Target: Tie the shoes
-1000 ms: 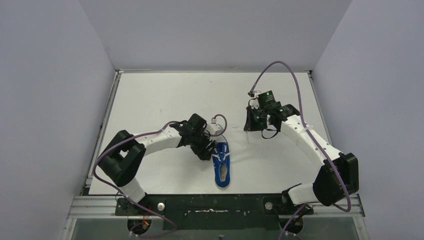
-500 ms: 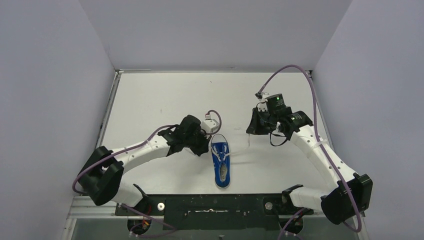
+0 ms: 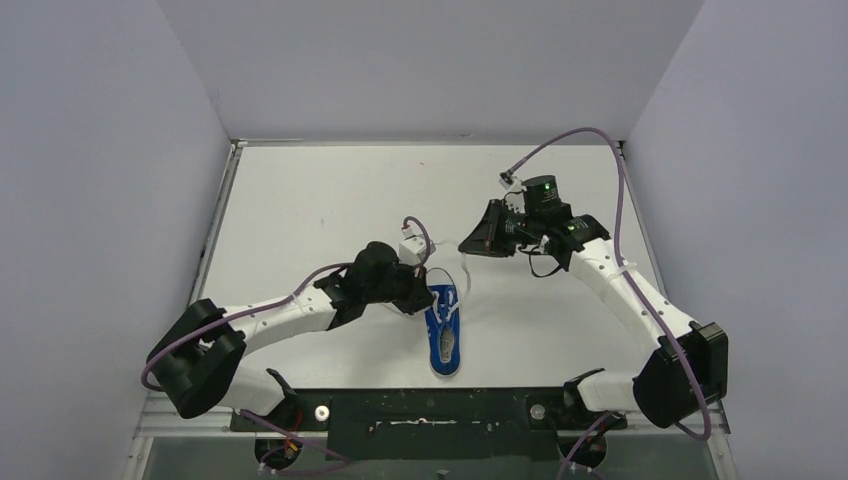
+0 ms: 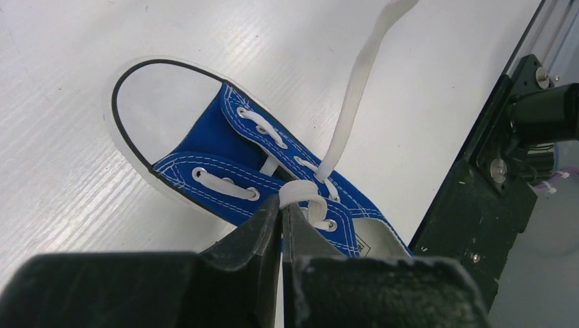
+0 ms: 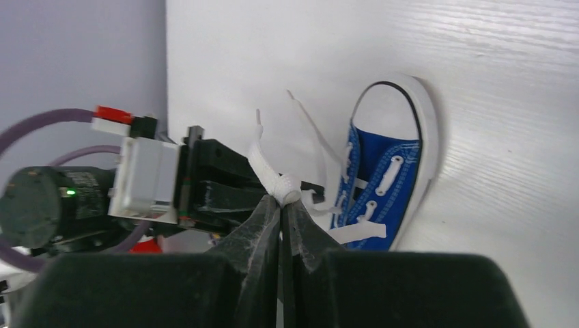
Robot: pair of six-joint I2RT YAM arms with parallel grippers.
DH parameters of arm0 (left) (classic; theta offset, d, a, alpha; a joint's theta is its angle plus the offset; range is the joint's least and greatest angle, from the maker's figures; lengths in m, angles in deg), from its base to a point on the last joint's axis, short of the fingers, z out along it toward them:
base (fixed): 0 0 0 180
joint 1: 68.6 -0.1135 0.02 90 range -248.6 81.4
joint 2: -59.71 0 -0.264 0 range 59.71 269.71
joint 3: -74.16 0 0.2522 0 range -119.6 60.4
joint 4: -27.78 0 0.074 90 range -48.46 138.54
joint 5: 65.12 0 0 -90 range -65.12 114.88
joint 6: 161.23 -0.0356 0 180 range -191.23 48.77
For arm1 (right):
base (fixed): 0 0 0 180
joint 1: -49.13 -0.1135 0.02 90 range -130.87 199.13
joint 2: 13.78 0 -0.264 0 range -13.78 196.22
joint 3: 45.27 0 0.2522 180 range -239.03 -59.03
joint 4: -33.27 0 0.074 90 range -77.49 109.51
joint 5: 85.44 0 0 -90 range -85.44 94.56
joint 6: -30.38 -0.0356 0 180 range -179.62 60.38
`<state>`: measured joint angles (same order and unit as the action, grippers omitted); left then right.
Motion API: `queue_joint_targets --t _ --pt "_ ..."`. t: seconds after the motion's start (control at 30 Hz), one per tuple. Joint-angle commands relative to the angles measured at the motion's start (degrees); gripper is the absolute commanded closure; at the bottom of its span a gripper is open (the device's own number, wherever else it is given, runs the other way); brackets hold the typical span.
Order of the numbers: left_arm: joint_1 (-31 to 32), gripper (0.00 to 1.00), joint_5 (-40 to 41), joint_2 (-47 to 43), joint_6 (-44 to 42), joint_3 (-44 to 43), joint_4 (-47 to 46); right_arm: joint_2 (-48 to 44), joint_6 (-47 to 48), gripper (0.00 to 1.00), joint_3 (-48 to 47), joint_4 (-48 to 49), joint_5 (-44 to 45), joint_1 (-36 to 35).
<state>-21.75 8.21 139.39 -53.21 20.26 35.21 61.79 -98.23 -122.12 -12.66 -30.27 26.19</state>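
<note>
White bench (image 3: 300, 200), pale grey walls (image 3: 90, 200), left claw (image 4: 281, 208) low at blue sneaker (image 4: 205, 140) pinching lace loop (image 4: 300, 191), right claw (image 5: 281, 205) raised, clamping lace end (image 5: 270, 167).

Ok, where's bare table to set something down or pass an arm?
Free: the far table strip along the back wall, and the far-left patch beyond the left arm. Crowded: around the sneaker, where left fingers and right fingers each pinch a lace.

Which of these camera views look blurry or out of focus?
Left wrist: small blue sneaker with white laces sharp, black left gripper close and soft. Right wrist: right gripper fuzzy, sneaker clear. Top external: sharp, white table evenly lit.
</note>
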Motion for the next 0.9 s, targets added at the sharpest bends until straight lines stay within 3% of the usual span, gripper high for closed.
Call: queue_joint_targets --t 0.0,0.17,0.87 --pt "0.31 0.98 -0.87 -2.61 3.50 2.29 -10.17 -3.30 -12.05 1.00 -1.47 11.13 -5.15 -0.16" --pt "0.35 0.96 -1.97 -1.48 3.60 1.98 -11.82 -4.43 -18.23 1.00 0.05 16.41 -6.48 -0.26" --pt "0.95 0.80 -8.56 4.53 4.57 -2.03 -16.82 -4.11 -19.29 1.00 0.69 17.03 -6.66 -0.22"
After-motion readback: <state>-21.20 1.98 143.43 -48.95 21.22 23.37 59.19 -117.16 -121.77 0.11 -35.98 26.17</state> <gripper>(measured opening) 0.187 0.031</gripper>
